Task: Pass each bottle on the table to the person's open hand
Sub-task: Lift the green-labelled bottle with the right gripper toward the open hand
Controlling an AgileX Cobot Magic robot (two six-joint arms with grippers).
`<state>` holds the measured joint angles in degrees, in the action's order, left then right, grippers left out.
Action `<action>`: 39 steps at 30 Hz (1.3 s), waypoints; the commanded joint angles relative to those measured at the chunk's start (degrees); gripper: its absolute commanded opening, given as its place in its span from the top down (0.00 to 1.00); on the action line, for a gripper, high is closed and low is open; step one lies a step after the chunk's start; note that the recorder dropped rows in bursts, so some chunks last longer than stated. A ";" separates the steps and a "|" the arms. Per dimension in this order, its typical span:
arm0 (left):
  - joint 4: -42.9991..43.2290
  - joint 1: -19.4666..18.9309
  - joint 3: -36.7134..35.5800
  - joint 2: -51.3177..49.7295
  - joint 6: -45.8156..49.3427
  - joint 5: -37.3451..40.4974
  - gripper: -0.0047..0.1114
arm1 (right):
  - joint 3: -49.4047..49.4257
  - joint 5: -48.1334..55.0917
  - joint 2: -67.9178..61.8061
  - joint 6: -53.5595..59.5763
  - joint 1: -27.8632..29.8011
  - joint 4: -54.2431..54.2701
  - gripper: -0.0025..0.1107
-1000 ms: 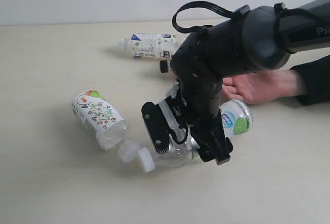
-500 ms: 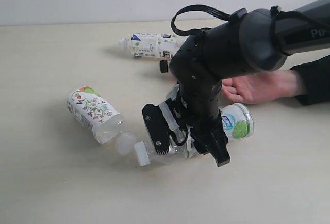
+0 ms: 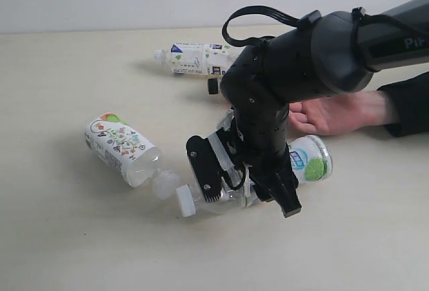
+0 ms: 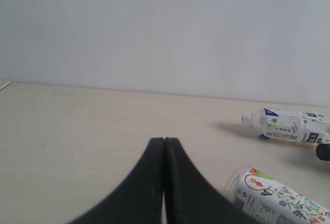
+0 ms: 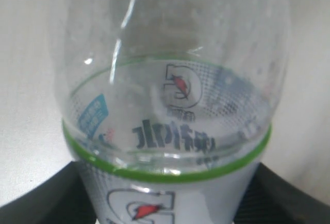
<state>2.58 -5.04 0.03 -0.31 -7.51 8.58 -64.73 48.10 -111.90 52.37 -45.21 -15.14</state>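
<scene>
Squarely between right fingers (image 3: 202,168): lime-label bottle (image 3: 312,160)

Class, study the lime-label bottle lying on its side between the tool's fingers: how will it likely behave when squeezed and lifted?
The lime-label bottle looks clear and empty, so probably light. Its thin walls may dent under the right tool's squeeze. Round and lying on the table, it would likely roll if nudged or let go.
</scene>
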 commanded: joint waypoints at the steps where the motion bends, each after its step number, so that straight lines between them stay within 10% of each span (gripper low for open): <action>1: 0.06 0.39 -0.03 0.31 0.02 -0.28 0.96 | -0.25 0.58 0.03 0.05 -0.15 -0.28 0.98; 14: 0.06 0.39 -0.03 0.31 0.02 -0.28 0.96 | -0.25 9.20 6.69 -0.78 -0.15 -0.15 0.98; 29: 0.06 0.39 -0.03 0.31 0.02 -0.28 0.96 | -3.00 21.86 23.81 -28.28 0.46 -8.28 0.98; 39: 0.06 0.39 -0.03 0.31 0.02 -0.28 0.96 | -20.76 21.86 17.52 -48.99 23.44 12.12 0.98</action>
<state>2.58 -5.04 0.03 -0.31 -7.51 8.58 -84.99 69.98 -92.44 3.86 -24.40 -6.82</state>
